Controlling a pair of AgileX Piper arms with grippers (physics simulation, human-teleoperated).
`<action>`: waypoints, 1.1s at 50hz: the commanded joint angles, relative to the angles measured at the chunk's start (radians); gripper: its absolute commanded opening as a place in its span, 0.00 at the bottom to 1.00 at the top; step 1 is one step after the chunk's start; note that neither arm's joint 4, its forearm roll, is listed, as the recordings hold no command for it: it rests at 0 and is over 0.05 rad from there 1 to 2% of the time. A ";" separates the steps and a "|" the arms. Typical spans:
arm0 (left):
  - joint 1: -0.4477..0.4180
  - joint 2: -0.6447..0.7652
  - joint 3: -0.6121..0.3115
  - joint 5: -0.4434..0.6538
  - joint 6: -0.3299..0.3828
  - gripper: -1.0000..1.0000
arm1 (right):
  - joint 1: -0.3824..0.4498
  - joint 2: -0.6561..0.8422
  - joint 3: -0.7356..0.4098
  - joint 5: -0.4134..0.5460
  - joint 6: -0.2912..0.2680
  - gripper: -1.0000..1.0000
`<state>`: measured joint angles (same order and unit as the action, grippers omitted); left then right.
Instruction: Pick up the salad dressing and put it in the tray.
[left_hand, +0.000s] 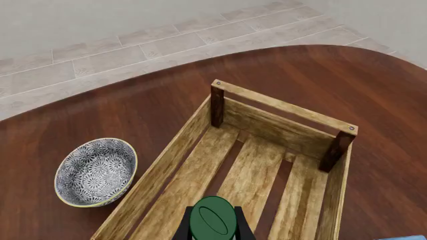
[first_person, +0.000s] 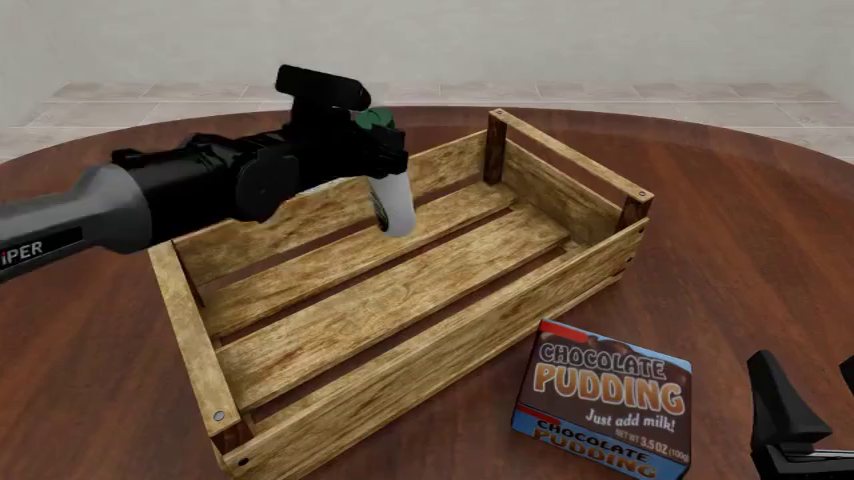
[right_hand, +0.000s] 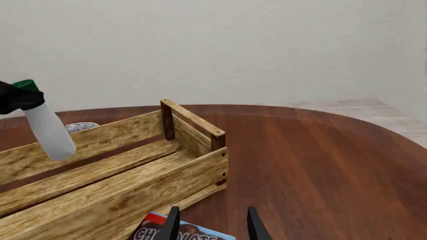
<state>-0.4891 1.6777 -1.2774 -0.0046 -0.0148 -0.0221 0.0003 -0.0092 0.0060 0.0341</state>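
Observation:
My left gripper (first_person: 374, 150) is shut on the salad dressing (first_person: 394, 205), a slim white bottle with a dark green cap. It holds the bottle near the cap, tilted, in the air above the inside of the tray (first_person: 400, 370), a light-wood slatted crate. In the left wrist view the green cap (left_hand: 213, 219) sits between the fingers, over the tray's slats (left_hand: 167, 165). In the right wrist view the bottle (right_hand: 50, 127) hangs over the tray (right_hand: 120, 195). My right gripper (first_person: 817, 410) is open and empty, low at the table's near right; it also shows in its own view (right_hand: 212, 227).
A brown chocolate pudding box (first_person: 607, 400) lies on the table just in front of the tray's near right corner, close to the right gripper (right_hand: 180, 232). A small white patterned bowl (left_hand: 95, 171) stands beside the tray's far long side (right_hand: 80, 127). The table is round dark wood.

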 joint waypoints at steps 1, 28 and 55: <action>0.005 0.060 0.026 -0.064 -0.002 0.00 | -0.004 0.000 0.002 -0.002 0.004 1.00; 0.051 0.147 0.059 -0.149 -0.026 0.00 | -0.012 0.000 -0.002 0.008 0.006 1.00; 0.039 0.195 0.075 -0.180 -0.039 0.00 | -0.022 0.000 -0.005 0.010 0.017 1.00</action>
<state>-0.4477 1.8624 -1.2023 -0.1716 -0.0707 -0.0412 0.0003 -0.0120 0.0144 0.0470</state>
